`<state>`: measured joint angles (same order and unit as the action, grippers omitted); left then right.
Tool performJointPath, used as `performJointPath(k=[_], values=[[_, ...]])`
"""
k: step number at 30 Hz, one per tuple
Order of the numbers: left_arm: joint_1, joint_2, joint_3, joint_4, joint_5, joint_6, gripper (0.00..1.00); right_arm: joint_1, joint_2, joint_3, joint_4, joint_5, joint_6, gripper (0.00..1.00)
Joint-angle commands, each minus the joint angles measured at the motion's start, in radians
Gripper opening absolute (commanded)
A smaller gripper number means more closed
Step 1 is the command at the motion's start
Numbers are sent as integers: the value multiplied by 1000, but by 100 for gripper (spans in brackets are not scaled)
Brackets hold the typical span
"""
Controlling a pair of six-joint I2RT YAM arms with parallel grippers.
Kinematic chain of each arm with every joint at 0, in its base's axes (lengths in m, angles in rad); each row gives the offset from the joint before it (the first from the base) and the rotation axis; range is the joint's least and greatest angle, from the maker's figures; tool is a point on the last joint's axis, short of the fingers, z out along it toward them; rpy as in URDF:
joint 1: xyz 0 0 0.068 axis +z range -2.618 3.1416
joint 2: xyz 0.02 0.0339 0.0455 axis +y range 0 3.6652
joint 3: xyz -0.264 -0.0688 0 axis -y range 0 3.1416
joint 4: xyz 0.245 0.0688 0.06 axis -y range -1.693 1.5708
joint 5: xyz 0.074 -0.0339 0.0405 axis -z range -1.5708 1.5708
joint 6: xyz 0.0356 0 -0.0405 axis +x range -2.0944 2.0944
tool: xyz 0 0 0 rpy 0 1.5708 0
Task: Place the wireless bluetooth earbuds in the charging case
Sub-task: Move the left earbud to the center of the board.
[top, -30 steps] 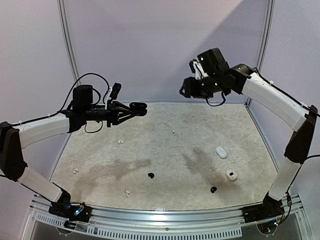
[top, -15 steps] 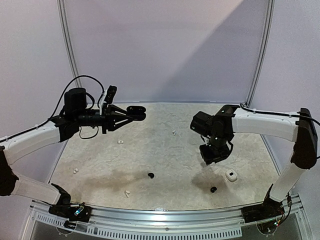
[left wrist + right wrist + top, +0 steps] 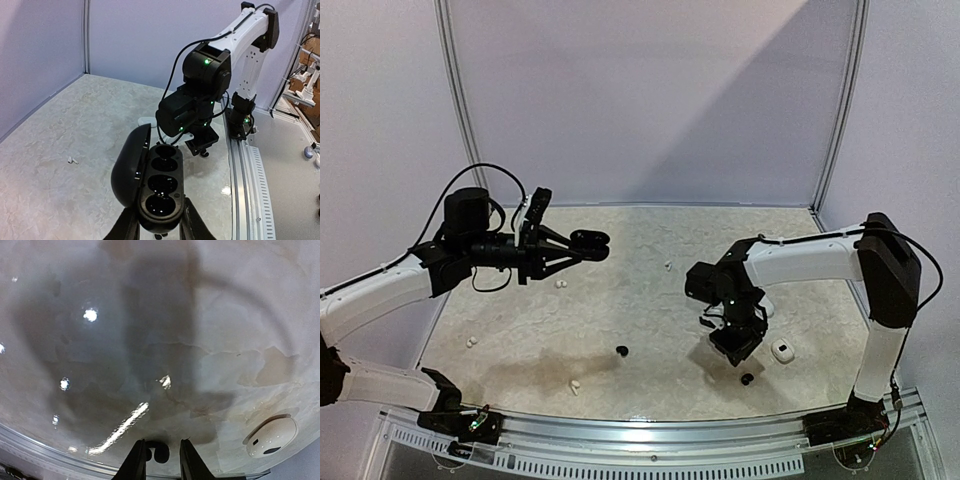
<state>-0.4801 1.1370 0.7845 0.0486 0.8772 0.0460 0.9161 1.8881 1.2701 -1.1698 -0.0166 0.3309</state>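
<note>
- Since the earlier frame the right arm has swung down from high at the back of the table to low over its near right part. The left arm has barely shifted.
- Black earbud [image 3: 158, 452]: lies on the table [image 3: 150, 315] just to the near side of the fingertips of the right gripper [image 3: 162, 442], close to the table's near edge.
- In the right wrist view the bud sits closer to the left-hand finger, with a gap on the other side. The bud is too small to make out its long axis.
- Right gripper: fingers apart and just behind the bud, not yet pinching it.
- Judgement: the next move is a shift toward the near edge and down over the bud, then a close.
- White charging case [image 3: 272, 436]: closed, lying near the gripper and off to one side, clear of the fingers.
- Black charging case [image 3: 160, 185]: lid open and its round wells look empty. It is clamped at its base in the left gripper [image 3: 159, 227] and held aloft over the far left of the table, well apart from the bud.
- The right arm is much the nearer to this bud, and the left is occupied.
- Second black bud [image 3: 622, 351] and white buds [image 3: 574, 386] lie loose elsewhere.
</note>
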Motion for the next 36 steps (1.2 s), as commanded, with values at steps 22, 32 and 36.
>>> performJointPath(k=[22, 32, 36], values=[[-17, 1, 9, -82, -14, 58, 0, 20, -61, -140, -27, -60, -17, 19], [-17, 0, 7, -87, -15, 67, 0, 24, -68, -168, -34, -74, -15, 22], [-17, -4, 3, -87, -16, 70, 0, 25, -78, -184, -29, -84, -21, 24]])
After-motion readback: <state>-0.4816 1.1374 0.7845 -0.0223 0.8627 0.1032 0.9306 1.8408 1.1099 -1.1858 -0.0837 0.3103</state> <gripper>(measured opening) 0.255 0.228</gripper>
